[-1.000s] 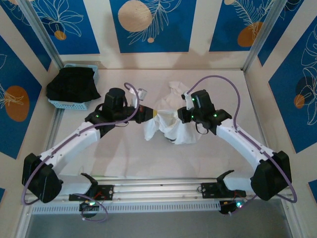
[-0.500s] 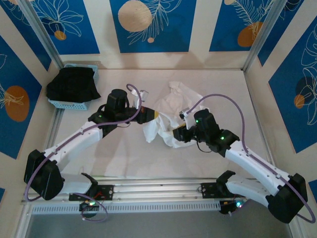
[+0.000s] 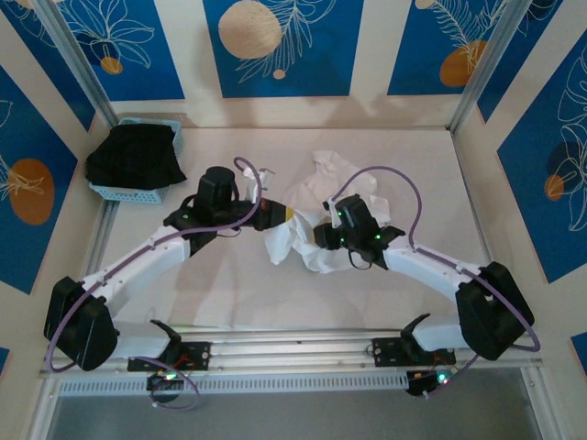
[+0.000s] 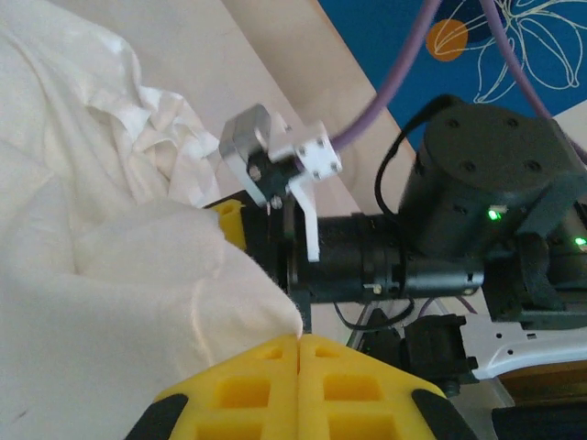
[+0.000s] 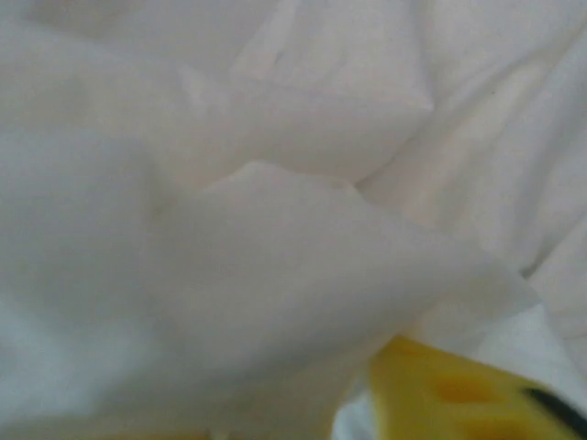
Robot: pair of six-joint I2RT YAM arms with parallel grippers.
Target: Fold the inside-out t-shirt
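Opening-out stage of folding, judged early: the t-shirt (image 3: 316, 197) lies as 1 crumpled white heap at the middle of the worktop (image 3: 431, 183), between the 2 arms, with no flat panel or straight fold line to be seen. The left gripper (image 4: 300, 341) has its yellow fingers pressed together, pinching a pointed corner of cloth at their tips. The right gripper (image 3: 321, 236) is nosed into the near side of the heap; the right wrist view gives 1 yellow finger under folds of cloth, so whether these fingers stand wide, narrow or closed on cloth cannot be told. To do the step well, the right arm probably needs a single layer at an edge or hem, not a bunch of several layers, taken well apart from the left hold; the 2 holds can then be drawn apart, low over the worktop, until the cloth spreads flat. The 2 grippers stand near each other, so contact between them, snagged purple cables (image 3: 394, 170) and a dragged heap are the likely faults. A black garment (image 3: 133, 156) lies in a pale blue basket (image 3: 128, 192) at the far left corner, well apart from the work; the rail (image 3: 293, 353) along the near edge limits any pull toward the arm bases.
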